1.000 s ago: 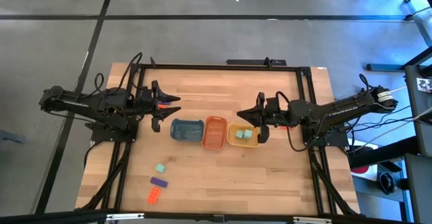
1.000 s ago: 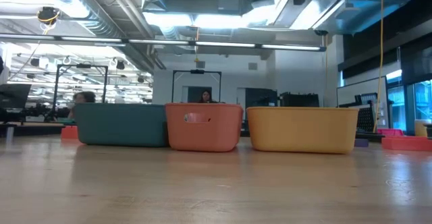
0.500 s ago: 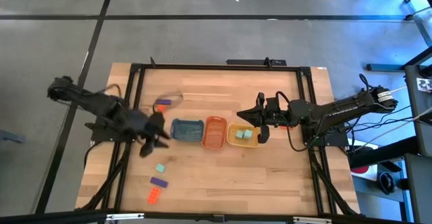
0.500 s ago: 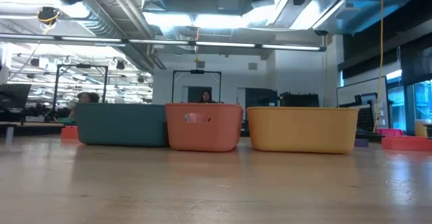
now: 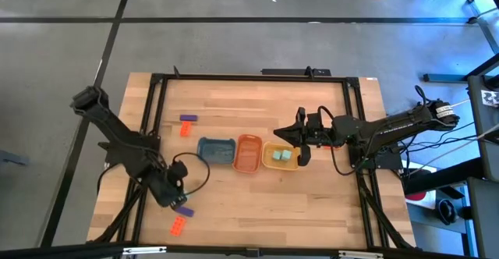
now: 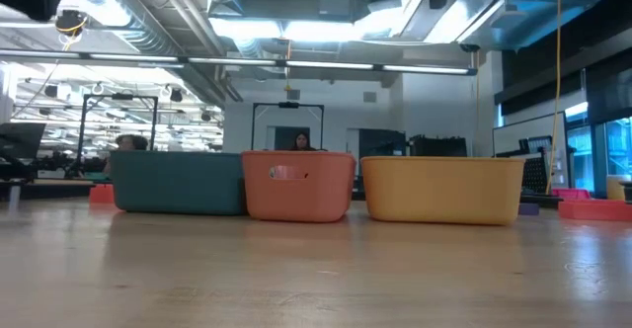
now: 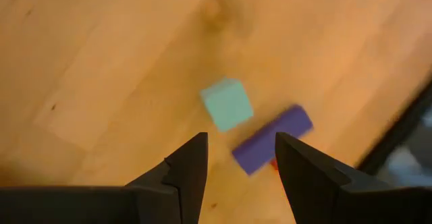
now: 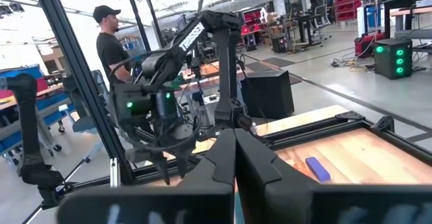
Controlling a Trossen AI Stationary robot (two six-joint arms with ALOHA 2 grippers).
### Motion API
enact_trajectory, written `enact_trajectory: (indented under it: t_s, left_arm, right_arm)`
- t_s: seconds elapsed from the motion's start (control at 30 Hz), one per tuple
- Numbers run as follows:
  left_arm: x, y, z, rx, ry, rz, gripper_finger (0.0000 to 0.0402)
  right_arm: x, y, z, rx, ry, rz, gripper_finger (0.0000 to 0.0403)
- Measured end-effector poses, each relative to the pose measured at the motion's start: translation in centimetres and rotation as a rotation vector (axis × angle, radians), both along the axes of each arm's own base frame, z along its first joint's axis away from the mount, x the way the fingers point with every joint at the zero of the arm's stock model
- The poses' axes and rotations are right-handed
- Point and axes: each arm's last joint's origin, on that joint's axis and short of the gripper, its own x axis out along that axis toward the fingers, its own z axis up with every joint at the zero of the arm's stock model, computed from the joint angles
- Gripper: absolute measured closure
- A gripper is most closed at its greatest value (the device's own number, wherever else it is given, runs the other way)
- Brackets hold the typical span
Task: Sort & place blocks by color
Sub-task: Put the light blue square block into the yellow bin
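Left gripper (image 7: 239,158) swung down over one mint block (image 7: 227,104), one purple block (image 7: 273,139)

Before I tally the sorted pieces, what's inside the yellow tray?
The yellow rounded tray holds two mint green blocks, side by side in the overhead view. From table level its wall hides them. The right tool hovers at its far edge, covering a little of the rim.
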Motion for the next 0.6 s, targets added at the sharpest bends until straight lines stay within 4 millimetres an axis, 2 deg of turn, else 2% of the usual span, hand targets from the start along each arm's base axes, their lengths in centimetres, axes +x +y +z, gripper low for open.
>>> enact_trajectory:
  t_s: [0.3,0.6]
  left_arm:
    - [0.4,-0.6,-1.1,0.037,-0.003,0.161,0.0236]
    - [0.8,-1.4,-1.9,0.010,0.005,0.196,0.0236]
  right_arm:
    - [0.0,0.1,-0.3,-0.006,0.032,0.025,0.0399]
    - [0.0,0.1,-0.4,-0.007,0.039,0.029,0.0398]
